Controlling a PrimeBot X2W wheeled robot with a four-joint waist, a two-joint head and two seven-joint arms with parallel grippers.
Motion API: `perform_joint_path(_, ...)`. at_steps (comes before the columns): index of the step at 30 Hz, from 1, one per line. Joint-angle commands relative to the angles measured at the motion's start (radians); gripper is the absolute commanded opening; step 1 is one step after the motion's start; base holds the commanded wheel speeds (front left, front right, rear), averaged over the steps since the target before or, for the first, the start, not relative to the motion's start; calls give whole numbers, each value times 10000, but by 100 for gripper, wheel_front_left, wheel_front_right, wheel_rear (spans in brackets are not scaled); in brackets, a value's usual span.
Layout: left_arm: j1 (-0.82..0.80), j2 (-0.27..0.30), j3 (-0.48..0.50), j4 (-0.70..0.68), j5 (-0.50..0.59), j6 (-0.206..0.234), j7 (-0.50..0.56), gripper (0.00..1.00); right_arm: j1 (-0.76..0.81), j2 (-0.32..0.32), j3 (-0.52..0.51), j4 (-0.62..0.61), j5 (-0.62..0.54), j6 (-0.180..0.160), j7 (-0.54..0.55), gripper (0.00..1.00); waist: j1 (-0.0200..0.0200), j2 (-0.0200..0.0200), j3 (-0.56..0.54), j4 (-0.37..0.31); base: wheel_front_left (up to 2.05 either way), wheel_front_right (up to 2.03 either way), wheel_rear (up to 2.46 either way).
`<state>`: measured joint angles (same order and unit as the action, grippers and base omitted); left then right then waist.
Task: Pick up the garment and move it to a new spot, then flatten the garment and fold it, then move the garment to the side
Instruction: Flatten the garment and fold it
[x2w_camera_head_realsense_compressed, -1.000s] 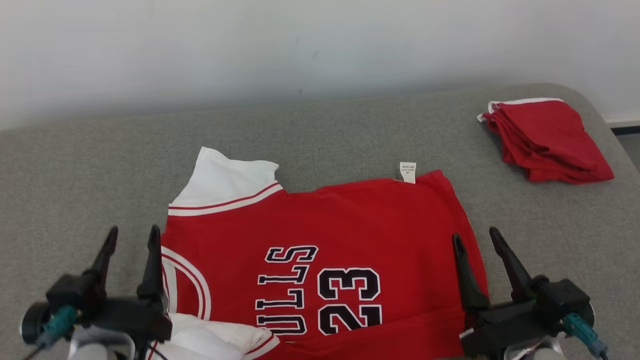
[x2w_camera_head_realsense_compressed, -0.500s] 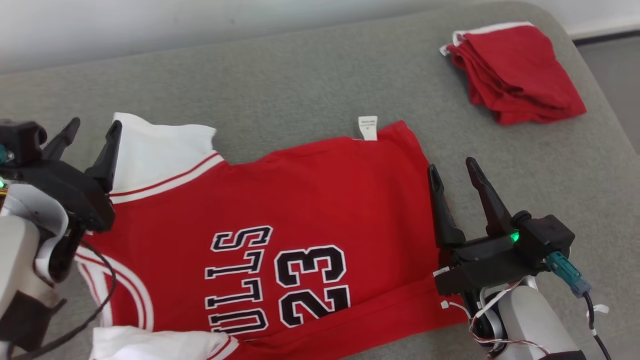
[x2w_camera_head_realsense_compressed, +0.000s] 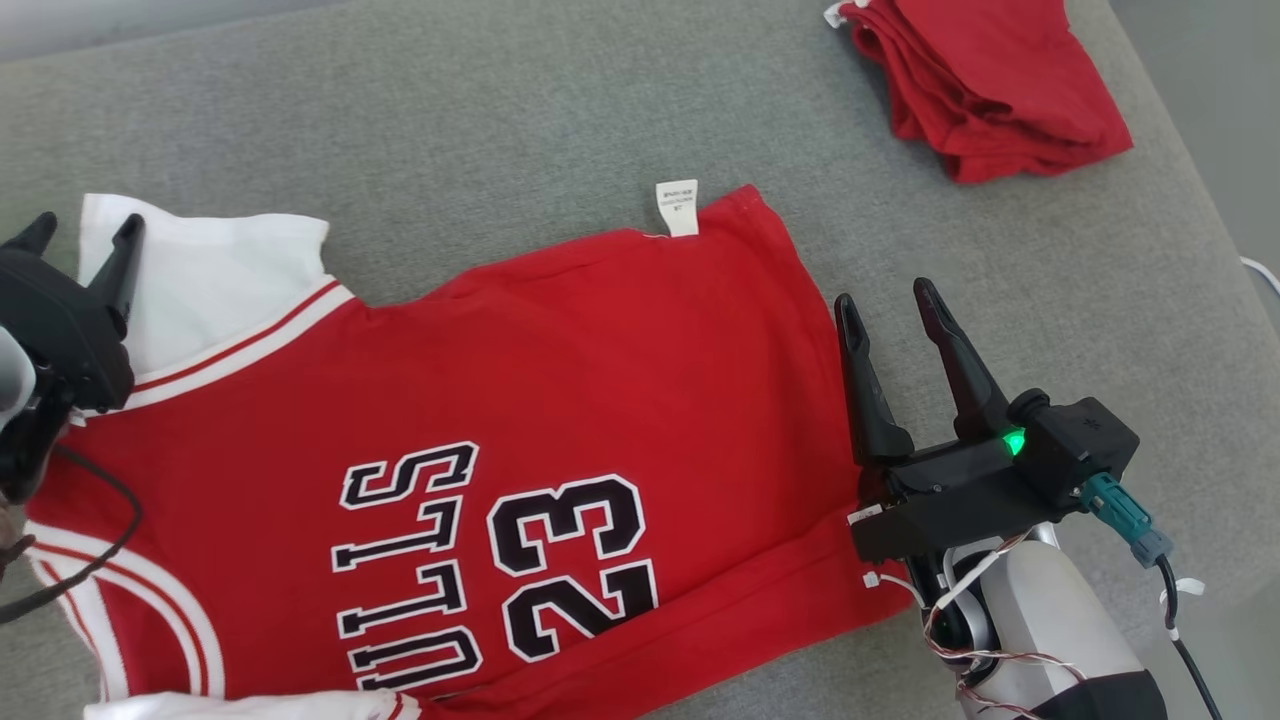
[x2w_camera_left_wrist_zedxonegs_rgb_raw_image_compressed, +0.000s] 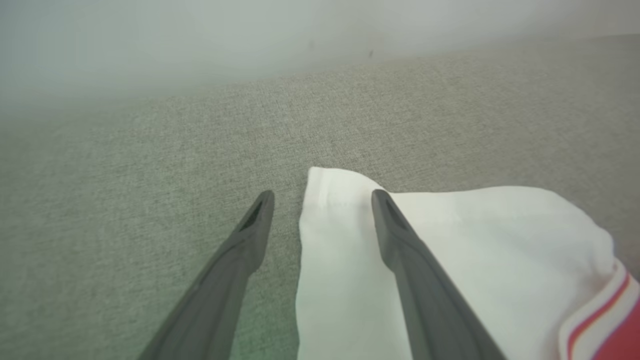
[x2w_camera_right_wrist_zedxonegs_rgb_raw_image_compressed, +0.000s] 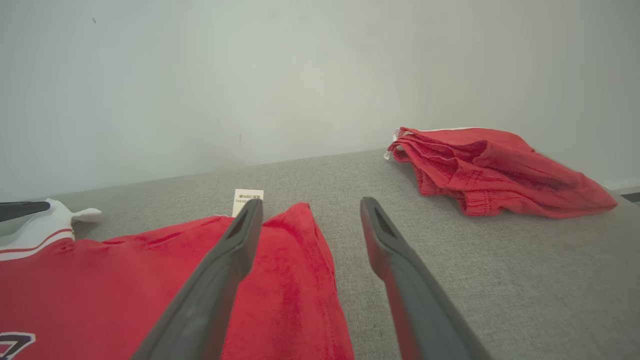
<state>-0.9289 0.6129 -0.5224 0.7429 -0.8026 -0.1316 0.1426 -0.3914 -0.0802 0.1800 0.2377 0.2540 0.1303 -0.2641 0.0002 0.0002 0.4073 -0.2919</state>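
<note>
Grey woven padding (x2w_camera_head_realsense_compressed: 500, 120) stretches under everything. The red jersey (x2w_camera_head_realsense_compressed: 560, 340), the garment I am working on, lies spread across its middle, print side up and turned at a slant, its lower edge running out of the head view. A folded red pile (x2w_camera_head_realsense_compressed: 990, 80) sits well apart at the far right corner.

My right gripper (x2w_camera_head_realsense_compressed: 884, 293) hovers at the jersey's hem side, fingers apart, one over red cloth and one over padding. My left gripper (x2w_camera_head_realsense_compressed: 85, 222) is likewise spread, straddling the edge of the white sleeve (x2w_camera_head_realsense_compressed: 220, 270). A small label (x2w_camera_head_realsense_compressed: 678, 205) pokes out from the far edge.

I judge this the flattening step. Next, both hands should drop, pinch their edges and pull outward evenly.
</note>
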Motion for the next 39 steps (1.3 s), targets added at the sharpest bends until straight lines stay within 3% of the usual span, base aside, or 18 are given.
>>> perform_joint_path(1,-211,79,-81,164,-84,22,-14,100,-91,71,26,-17,56,1,-11,100,-2,-2,201,-222,0,0,0)
perform_joint_path(7,-455,1,-458,703,-350,22,-51,100,-122,67,58,75,-12,1,-11,100,-2,-2,259,-243,0,0,0)
perform_joint_path(8,-487,-12,-540,763,-355,22,-48,62,-146,43,54,86,-19,1,-11,100,-2,-2,264,-233,0,0,0)
perform_joint_path(9,-560,-37,-623,778,-337,22,-164,0,-170,3,28,105,-23,1,-11,100,-2,-2,260,-198,0,0,0)
perform_joint_path(14,-800,-221,-941,811,-512,22,-696,0,-343,-285,47,402,64,1,-11,100,-2,-2,80,123,0,0,0)
perform_joint_path(22,-642,-414,-1433,389,-968,21,-1653,0,-1358,-997,521,2211,429,1,-11,100,-2,-2,-270,768,0,0,0)
perform_joint_path(31,-675,-592,-2129,-167,-1273,21,-2426,0,-3296,-1844,1760,4404,1559,1,558,100,-2,-2,-311,1477,0,0,0)
perform_joint_path(39,-989,-753,-2638,-344,-1546,21,-2861,0,-4256,-2147,2482,5630,2522,1,1079,100,-2,-2,-226,1810,0,0,0)
